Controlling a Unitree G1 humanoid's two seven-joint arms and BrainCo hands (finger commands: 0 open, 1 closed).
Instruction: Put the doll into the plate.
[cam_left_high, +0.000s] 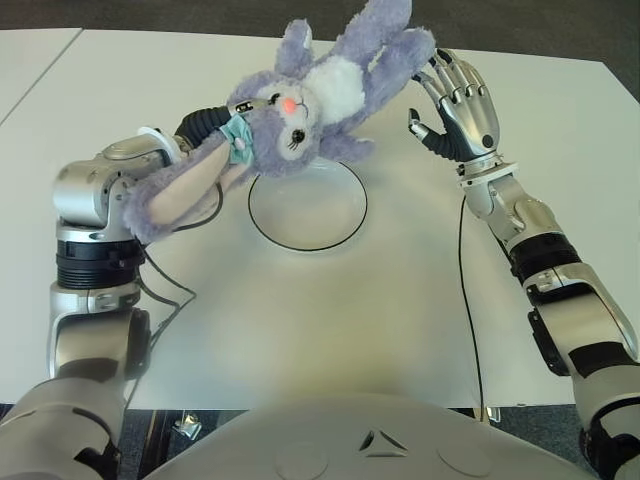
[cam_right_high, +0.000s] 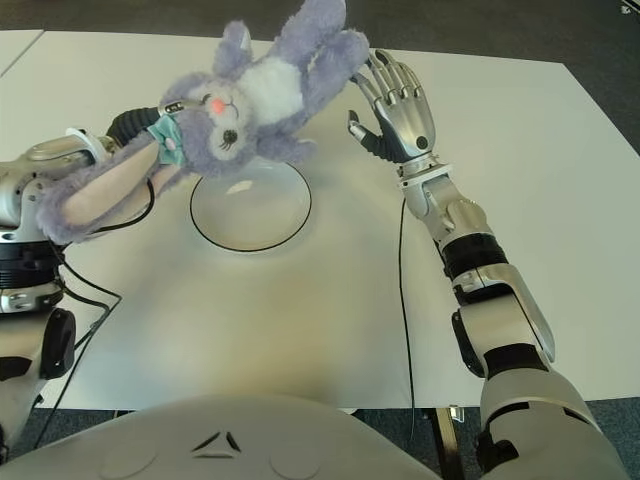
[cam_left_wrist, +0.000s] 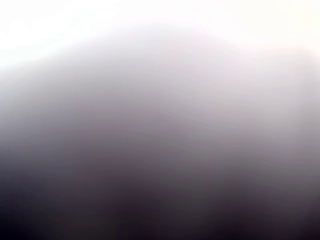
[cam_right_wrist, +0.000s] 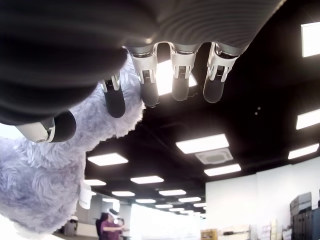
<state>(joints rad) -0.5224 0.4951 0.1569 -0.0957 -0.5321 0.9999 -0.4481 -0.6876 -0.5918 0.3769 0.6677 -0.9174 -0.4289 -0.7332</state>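
A purple plush bunny doll (cam_left_high: 310, 95) with a white belly and long ears hangs tilted in the air over the far rim of the white, dark-rimmed plate (cam_left_high: 310, 215). My left hand (cam_left_high: 222, 118) grips it near the head and is mostly hidden by the fur; the left wrist view shows only blur. My right hand (cam_left_high: 455, 105) is raised to the right of the doll's feet with its fingers (cam_right_wrist: 181, 80) spread. The doll's fur (cam_right_wrist: 45, 180) lies against the thumb side, with nothing grasped.
The plate sits mid-table on a white tabletop (cam_left_high: 330, 320). A thin black cable (cam_left_high: 468, 300) runs along the table under my right forearm, and other cables trail beside my left arm (cam_left_high: 170, 290). A seam to a neighbouring table shows at the far left.
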